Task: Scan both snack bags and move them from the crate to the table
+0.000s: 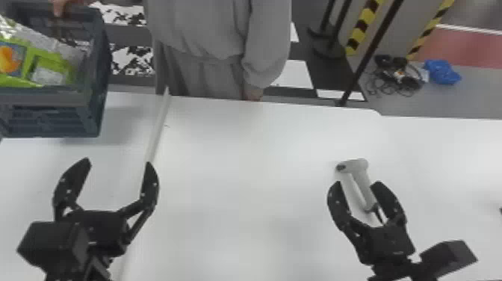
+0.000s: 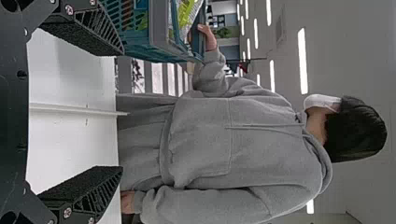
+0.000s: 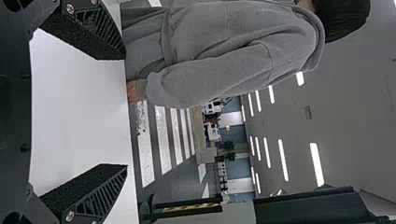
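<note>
Since scanning likely comes first, scanner handle (image 1: 365,187) faces open right pincer (image 1: 358,182), lower right; left pincer (image 1: 118,161) open, lower left; person's hand (image 2: 208,37) probably steadies crate (image 1: 45,96), upper left.

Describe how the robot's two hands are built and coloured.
The left hand and right hand are black, each with two wedge-shaped fingers, rough-textured inside and ribbed along the side, with silvery screws near the base. A boxy black housing sits behind each.
</note>
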